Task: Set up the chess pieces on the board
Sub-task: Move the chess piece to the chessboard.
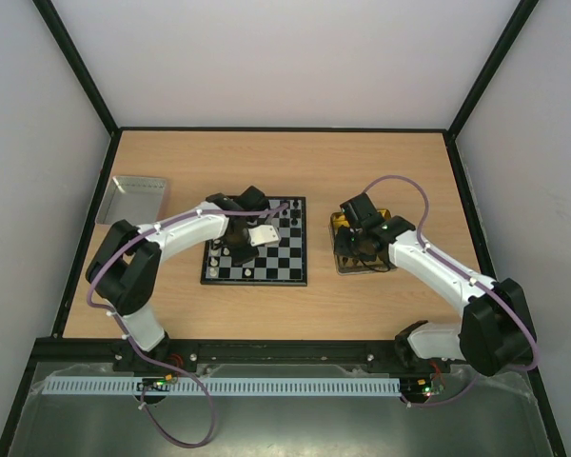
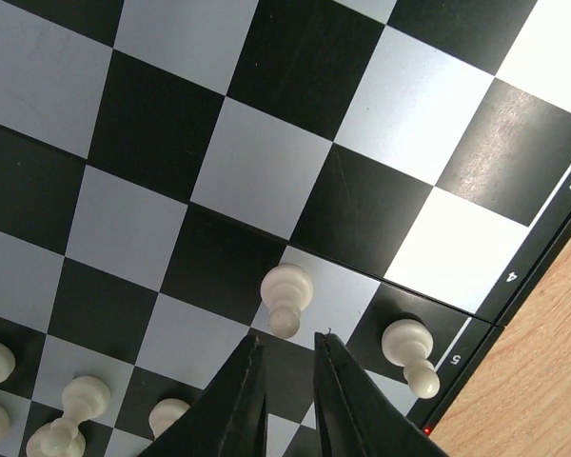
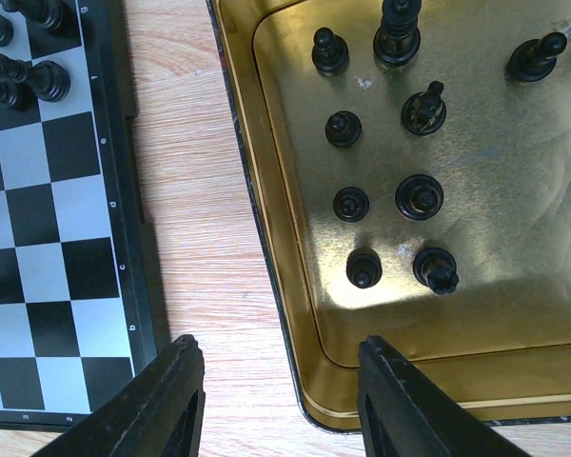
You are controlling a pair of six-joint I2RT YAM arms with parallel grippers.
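Chess pieces are split between two places: white ones (image 2: 76, 400) stand on the board (image 1: 290, 259) near the middle of the overhead view, and black ones (image 3: 420, 196) stand scattered in the yellow-tinted tray (image 3: 514, 238) just right of it. A few black pieces (image 3: 19, 81) also sit on the board's corner at the upper left of my right wrist view. My left gripper (image 2: 287, 341) is low over the board, its fingers drawn close with only a slim gap. Their tips sit right at the head of a white pawn (image 2: 285, 297) standing at the lower centre of that view, and I cannot tell whether they pinch it. Another white pawn (image 2: 409, 352) stands to its right on a dark square by the frame. My right gripper (image 3: 278, 347) hangs over the tray's left rim with its fingers partly open and nothing between them. A silver tray (image 1: 133, 195) lies at the left of the wooden table (image 1: 381, 162), well apart from the board.
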